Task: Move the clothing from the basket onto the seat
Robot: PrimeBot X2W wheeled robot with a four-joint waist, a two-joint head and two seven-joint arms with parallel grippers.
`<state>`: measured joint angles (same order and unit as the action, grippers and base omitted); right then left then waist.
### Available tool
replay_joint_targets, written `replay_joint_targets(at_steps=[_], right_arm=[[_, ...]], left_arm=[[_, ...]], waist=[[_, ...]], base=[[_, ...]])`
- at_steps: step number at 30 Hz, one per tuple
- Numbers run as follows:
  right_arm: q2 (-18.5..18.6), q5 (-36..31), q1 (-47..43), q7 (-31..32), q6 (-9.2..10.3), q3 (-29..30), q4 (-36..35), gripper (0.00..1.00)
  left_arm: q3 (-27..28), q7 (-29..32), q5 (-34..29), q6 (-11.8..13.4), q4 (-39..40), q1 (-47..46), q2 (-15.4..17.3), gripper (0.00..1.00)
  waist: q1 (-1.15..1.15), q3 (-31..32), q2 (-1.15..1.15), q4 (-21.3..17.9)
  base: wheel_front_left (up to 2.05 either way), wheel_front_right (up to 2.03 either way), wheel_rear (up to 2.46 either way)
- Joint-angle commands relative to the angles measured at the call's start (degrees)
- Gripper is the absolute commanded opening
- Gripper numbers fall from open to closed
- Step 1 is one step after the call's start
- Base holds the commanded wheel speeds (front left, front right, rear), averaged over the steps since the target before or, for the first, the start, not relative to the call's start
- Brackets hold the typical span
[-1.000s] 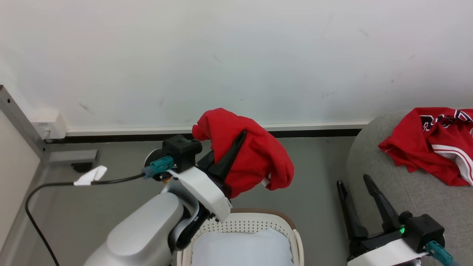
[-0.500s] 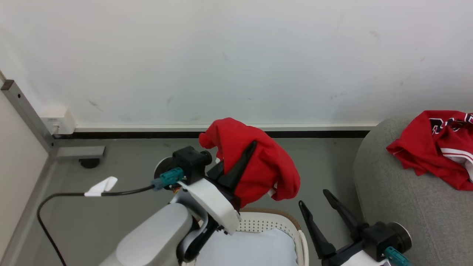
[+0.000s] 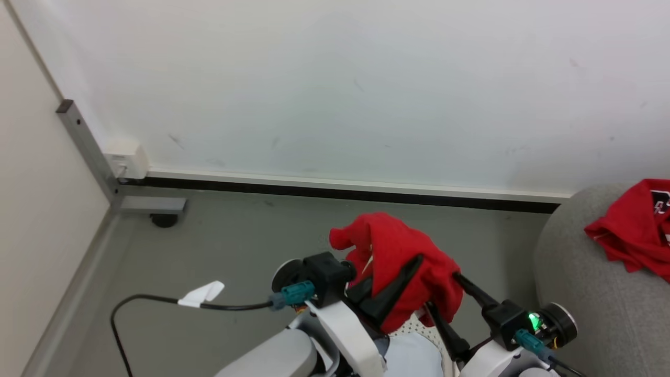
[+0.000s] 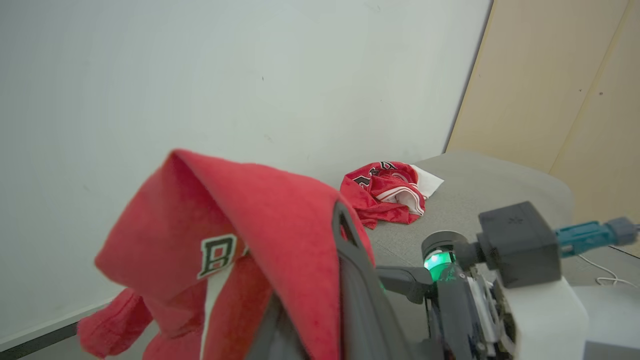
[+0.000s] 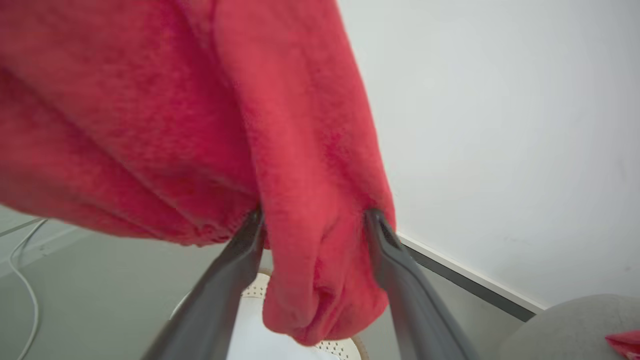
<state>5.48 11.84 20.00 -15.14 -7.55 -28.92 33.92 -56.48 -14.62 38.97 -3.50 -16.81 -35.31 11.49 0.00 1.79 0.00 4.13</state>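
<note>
Above the basket: red garment (image 3: pixel 398 246) hangs bunched over the left gripper (image 3: pixel 403 272), lifted clear of the basket (image 3: pixel 419 327) rim.
left gripper: pinched on the red garment. One dark finger lies outside the cloth, the other is buried under it.
right gripper (image 3: pixel 442 290): spread, with a hanging fold of the red garment between its fingers (image 5: pixel 235 260). Cloth touches both inner faces, but there is no squeeze yet.
changed: a second ago the right gripper sat low and well apart from the left, next to the seat. Now it is just beside the left gripper, pushed into the cloth. The head camera has swung too, so the wall's shift is not motion of things.
seat (image 3: pixel 586 293): off the right gripper's outer side, apart from both grippers. Another red garment (image 3: pixel 633 230) already lies on it.
under the left gripper: pale cushion (image 3: pixel 413 356) in the basket, which the arms largely hide.
reading: probably a hand-over or a two-handed hold. The right gripper is nearer the seat, so closing on that fold looks like the next step.
risk: the fold is loose and may slip if the left gripper lets go early.
</note>
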Motion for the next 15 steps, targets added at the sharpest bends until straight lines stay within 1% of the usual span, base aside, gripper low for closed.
replay_joint_targets(at_steps=[1, 3, 7, 8, 9, 10, 11, 15], right_arm=[[-0.1, -1.2, 1.0, 0.0, 0.13, 1.2, 0.7, 1.00], [-0.5, -1.7, 1.2, 0.0, 0.13, 2.4, 1.3, 1.00], [-1.0, -2.0, 1.9, 0.0, 0.13, 2.8, 2.7, 1.00], [-1.1, -1.9, 2.0, 0.0, 0.13, 2.9, 3.1, 0.53], [-1.1, -1.6, 2.3, 0.0, 0.13, 3.0, 3.4, 0.38], [-1.2, -1.4, 2.4, 0.0, 0.13, 3.2, 3.7, 0.14], [-1.3, -1.0, 2.4, 0.0, 0.13, 3.3, 3.8, 0.00], [-1.5, 0.0, 2.2, 0.0, 0.13, 3.3, 3.8, 0.00]], left_arm=[[-0.4, 0.3, -0.8, -0.1, 0.5, 0.8, -0.2, 0.00], [-0.9, 0.4, -0.7, -0.2, 0.9, 1.1, -0.4, 0.00], [-1.3, 0.7, -0.4, -0.3, 1.5, 1.3, -0.3, 0.00], [-1.3, 0.7, -0.3, -0.2, 1.6, 1.3, -0.3, 0.00], [-1.4, 0.7, -0.3, -0.1, 1.7, 1.3, -0.2, 0.00], [-1.4, 0.8, -0.2, -0.1, 1.7, 1.3, -0.1, 0.00], [-1.4, 0.8, -0.2, 0.0, 1.8, 1.4, 0.0, 0.00], [-1.2, 0.7, 0.1, 0.3, 1.9, 1.5, 0.3, 0.00]], waist=[[0.00, 0.2, 0.00, 1.0], [0.00, 0.3, 0.00, 1.8], [0.00, 0.5, 0.00, 2.9], [0.00, 0.5, 0.00, 3.1], [0.00, 0.5, 0.00, 3.3], [0.00, 0.5, 0.00, 3.4], [0.00, 0.5, 0.00, 3.6], [0.00, 0.5, 0.00, 3.7]], base=[[0.00, 0.00, 0.00], [0.00, 0.00, 0.00], [0.00, 0.00, 0.00], [0.00, 0.00, 0.00], [0.00, 0.00, 0.00], [0.00, 0.00, 0.00], [0.00, 0.00, 0.00], [0.00, 0.00, 0.00]])
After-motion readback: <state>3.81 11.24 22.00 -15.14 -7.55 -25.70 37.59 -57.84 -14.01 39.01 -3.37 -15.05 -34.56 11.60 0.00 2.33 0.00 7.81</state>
